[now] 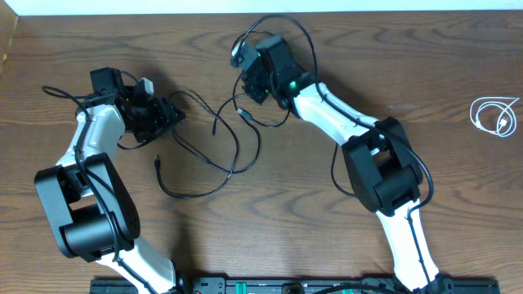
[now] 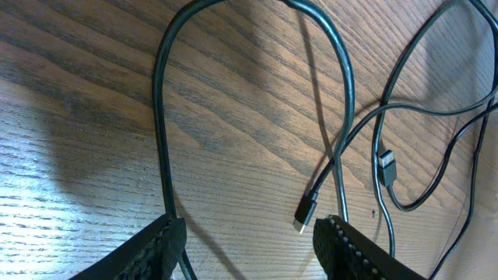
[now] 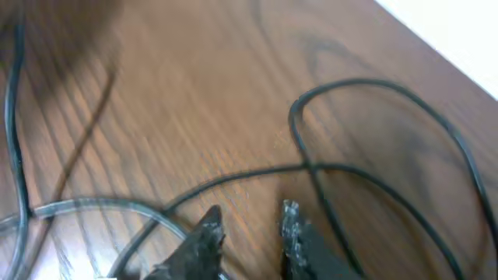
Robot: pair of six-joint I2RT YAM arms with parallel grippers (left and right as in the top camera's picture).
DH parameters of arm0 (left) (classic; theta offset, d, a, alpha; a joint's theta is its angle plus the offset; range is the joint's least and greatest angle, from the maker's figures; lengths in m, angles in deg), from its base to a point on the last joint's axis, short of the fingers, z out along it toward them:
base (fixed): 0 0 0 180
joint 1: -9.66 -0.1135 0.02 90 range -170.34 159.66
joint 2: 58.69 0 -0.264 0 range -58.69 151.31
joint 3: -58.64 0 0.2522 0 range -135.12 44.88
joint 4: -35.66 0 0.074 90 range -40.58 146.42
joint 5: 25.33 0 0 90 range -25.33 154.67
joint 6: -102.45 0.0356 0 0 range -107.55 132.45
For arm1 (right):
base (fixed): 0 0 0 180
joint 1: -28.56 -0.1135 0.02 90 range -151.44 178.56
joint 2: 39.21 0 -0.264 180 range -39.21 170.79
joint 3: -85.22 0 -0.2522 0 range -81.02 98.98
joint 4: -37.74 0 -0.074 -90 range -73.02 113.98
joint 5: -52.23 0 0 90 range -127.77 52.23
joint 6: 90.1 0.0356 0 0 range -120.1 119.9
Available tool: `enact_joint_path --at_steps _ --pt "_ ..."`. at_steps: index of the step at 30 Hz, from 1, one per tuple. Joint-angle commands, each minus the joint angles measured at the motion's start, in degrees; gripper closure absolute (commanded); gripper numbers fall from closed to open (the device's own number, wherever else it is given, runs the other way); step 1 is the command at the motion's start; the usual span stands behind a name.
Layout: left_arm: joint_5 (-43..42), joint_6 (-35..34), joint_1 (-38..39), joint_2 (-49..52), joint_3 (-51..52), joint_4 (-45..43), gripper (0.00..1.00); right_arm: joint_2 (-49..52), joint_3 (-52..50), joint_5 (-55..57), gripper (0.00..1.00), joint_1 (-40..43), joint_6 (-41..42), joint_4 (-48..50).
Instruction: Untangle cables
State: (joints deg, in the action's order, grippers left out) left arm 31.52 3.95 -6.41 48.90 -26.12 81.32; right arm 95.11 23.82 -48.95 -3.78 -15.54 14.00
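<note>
I work on a brown wooden table (image 1: pixel 270 245) with a strong grain. A pale white band (image 1: pixel 368 6) runs along its far edge, and no more of the room shows.

At the left, my left pincer (image 1: pixel 166 114) sits low over the wood with its jaws wide apart, gripping nothing. In the left wrist view one of the thin black flexible cords (image 2: pixel 158 117) rises from just beside one finger (image 2: pixel 159 245), arches over, and comes back down toward the other. A small black plug end (image 2: pixel 305 210) lies on the wood near that second finger, and another plug (image 2: pixel 385 167) lies a little further right.

Across the middle of the table these cords sprawl in crossing loops between my two arms.

My right pincer (image 3: pixel 249 211) hovers at the far side of the tangle. Its jaws are a little apart, with bare wood showing in the gap, so I clamp nothing, though that view is blurred. A black loop crosses the wood just ahead of it.

Well apart at the far right, a short white cord (image 1: pixel 502 122) lies coiled alone.
</note>
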Motion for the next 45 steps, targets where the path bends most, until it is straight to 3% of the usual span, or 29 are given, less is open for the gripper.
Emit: enact_joint_path --at_steps 1,3,8,15,21,28,31,37,41,45 --pt "-0.72 1.14 -0.24 0.63 -0.35 0.11 0.41 -0.66 6.82 -1.18 0.61 0.09 4.74 -4.61" --pt "-0.74 1.14 -0.24 0.66 -0.35 0.11 0.41 -0.66 9.09 1.29 0.53 0.35 8.61 -8.48" --pt "-0.74 0.94 -0.24 0.63 -0.35 0.11 0.41 -0.46 9.97 6.56 0.49 1.75 20.94 -10.45" --pt "-0.76 0.74 -0.24 0.63 -0.35 0.15 0.41 2.23 9.90 8.48 0.37 3.17 17.07 -11.76" --pt "-0.76 0.74 -0.22 0.66 -0.35 0.15 0.41 3.63 9.90 15.80 0.34 3.28 20.22 -14.34" --pt "-0.76 0.74 -0.22 0.66 -0.35 0.15 0.41 5.51 9.88 15.56 0.39 2.89 22.18 -15.08" --pt "-0.76 0.74 -0.22 0.63 -0.35 0.13 0.41 6.27 9.84 18.03 0.43 2.91 28.79 -16.00" --pt "-0.76 0.72 -0.22 0.63 -0.35 0.15 0.41 6.43 9.79 23.32 0.40 2.47 39.50 -18.60" --pt "-0.76 0.72 -0.22 0.63 -0.35 0.15 0.41 6.45 9.79 23.93 0.31 1.97 40.04 -19.23" --pt "-0.76 0.72 -0.22 0.66 -0.35 0.15 0.41 6.91 9.77 25.22 0.29 1.88 42.84 -19.41"
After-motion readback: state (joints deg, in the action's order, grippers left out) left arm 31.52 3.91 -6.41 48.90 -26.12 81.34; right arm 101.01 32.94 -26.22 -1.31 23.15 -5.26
